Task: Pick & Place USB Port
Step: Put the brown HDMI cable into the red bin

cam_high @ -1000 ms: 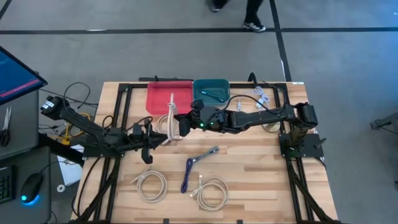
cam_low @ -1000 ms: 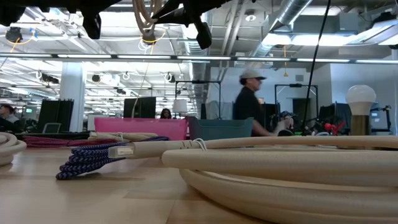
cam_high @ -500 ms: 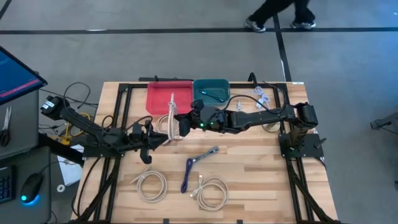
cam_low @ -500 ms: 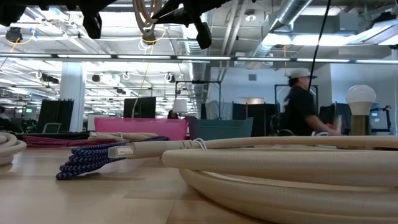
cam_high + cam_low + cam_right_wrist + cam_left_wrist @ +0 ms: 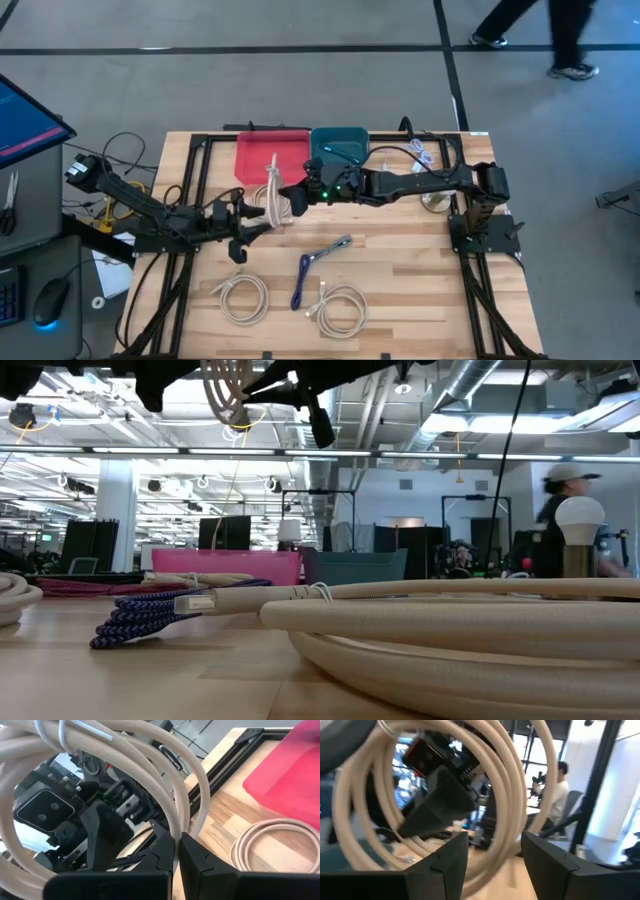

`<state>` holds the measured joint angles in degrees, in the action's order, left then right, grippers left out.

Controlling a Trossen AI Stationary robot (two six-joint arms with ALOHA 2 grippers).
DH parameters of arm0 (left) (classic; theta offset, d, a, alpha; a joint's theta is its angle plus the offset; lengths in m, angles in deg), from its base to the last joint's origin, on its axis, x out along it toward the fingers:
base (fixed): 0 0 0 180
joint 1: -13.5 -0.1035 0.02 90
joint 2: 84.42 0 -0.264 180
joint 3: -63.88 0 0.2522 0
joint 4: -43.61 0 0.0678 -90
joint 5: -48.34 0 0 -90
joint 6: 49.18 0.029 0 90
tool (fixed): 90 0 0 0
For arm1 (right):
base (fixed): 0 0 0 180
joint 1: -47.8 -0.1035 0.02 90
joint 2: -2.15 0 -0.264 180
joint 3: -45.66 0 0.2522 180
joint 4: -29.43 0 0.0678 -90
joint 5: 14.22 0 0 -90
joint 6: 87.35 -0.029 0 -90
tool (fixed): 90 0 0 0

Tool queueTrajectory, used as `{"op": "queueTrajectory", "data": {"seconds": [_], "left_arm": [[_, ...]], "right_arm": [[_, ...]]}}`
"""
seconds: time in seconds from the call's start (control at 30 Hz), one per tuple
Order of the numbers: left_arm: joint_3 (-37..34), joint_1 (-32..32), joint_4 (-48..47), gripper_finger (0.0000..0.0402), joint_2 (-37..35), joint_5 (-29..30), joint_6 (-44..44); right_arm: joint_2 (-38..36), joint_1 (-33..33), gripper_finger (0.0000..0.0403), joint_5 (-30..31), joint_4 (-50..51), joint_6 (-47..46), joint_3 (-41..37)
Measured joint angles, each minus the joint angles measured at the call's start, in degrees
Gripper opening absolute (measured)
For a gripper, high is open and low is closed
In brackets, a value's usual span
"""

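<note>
A beige coiled USB cable (image 5: 270, 192) hangs in the air near the table's middle, in front of the red tray (image 5: 272, 155). It shows at the top of the low view as the coil (image 5: 225, 385). My right gripper (image 5: 290, 195) is shut on it. My left gripper (image 5: 252, 213) is open just left of it. In the left wrist view its gripper (image 5: 492, 837) has the coil's strands (image 5: 515, 785) running between its spread fingers; whether they touch, I cannot tell. My right gripper pinches a single strand of the coil between its two fingers, coming level from the table's right. The fingers lie across the strand. The coil (image 5: 150, 765) stands on edge, lifted clear of the table.
A teal tray (image 5: 338, 145) stands right of the red one. Another beige coil (image 5: 265, 845) lies on the table by the red tray. Near the front lie two beige coils (image 5: 242, 297), (image 5: 340, 305) and a blue braided cable (image 5: 305, 275). A person walks beyond the table.
My left gripper has opened and let go of the coil. My right gripper has barely moved with the coil, which has turned a little and stays lifted clear.
</note>
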<state>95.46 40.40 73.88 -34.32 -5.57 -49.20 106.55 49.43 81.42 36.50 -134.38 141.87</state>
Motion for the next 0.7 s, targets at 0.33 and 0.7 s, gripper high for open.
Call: {"op": "queueTrajectory", "data": {"seconds": [0.33, 0.7], "left_arm": [[0.94, 0.04, -0.22, 0.0150, 0.00, 1.86, 2.73], [0.96, 0.07, -0.02, 0.0016, -0.02, 1.84, 2.56]], "right_arm": [[0.00, 0.04, 0.0000, 0.16, -0.18, -0.18, 0.00], [0.00, 0.44, 0.0009, 0.27, -0.21, 0.51, 0.00]]}}
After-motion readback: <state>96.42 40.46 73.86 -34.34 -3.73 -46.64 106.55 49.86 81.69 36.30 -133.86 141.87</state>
